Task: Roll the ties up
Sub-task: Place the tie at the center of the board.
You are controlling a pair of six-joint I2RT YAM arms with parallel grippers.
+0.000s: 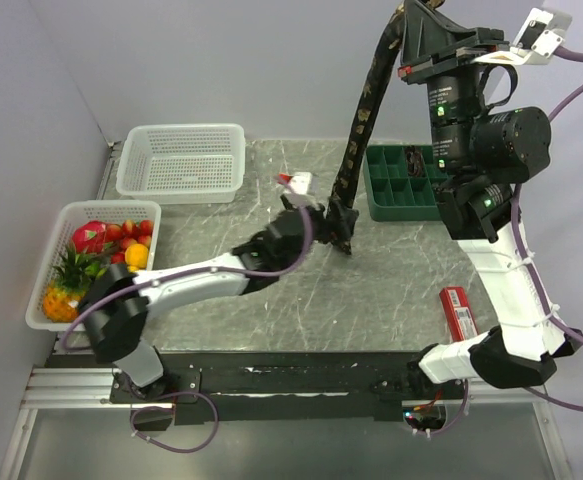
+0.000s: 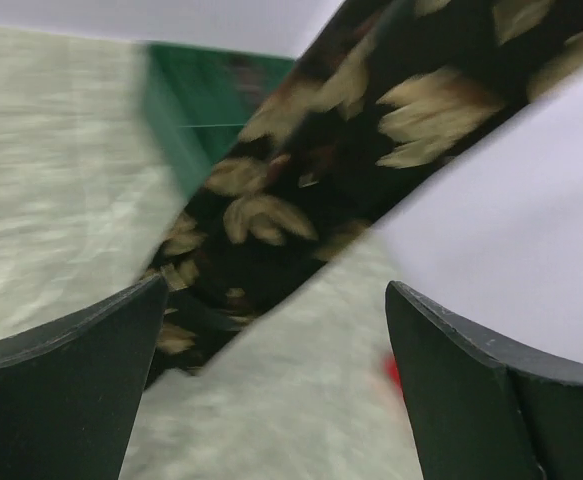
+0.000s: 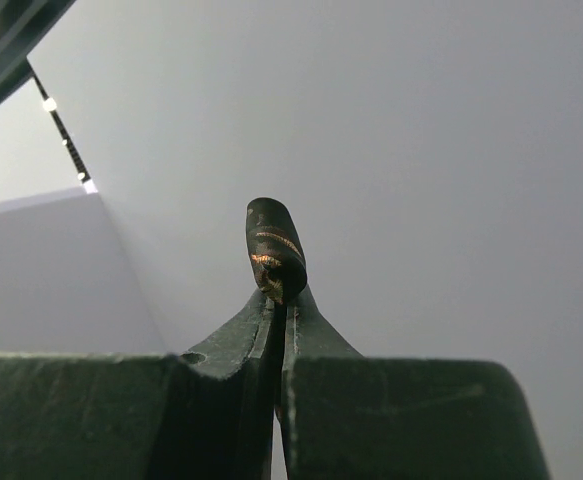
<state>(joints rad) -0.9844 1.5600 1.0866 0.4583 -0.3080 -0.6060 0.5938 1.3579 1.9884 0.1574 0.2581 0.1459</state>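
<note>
A dark tie [image 1: 363, 120] with tan speckles hangs almost straight down from my raised right gripper [image 1: 411, 12]; its lower end hangs in the air above the middle of the table. In the right wrist view the right gripper [image 3: 279, 292] is shut on the tie's folded end [image 3: 274, 245]. My left gripper [image 1: 323, 222] is open beside the tie's lower end. In the left wrist view the tie [image 2: 341, 170] crosses diagonally ahead of the left gripper [image 2: 276, 330], whose fingers [image 2: 81, 380] stand wide apart with bare table between them.
A white empty basket [image 1: 181, 162] stands at the back left, and a white basket of fruit [image 1: 93, 262] at the left. A green compartment tray [image 1: 403, 182] stands at the back right. A red box [image 1: 458, 310] lies at the right front. A small white-red item [image 1: 294, 180] is the left gripper's own camera mount.
</note>
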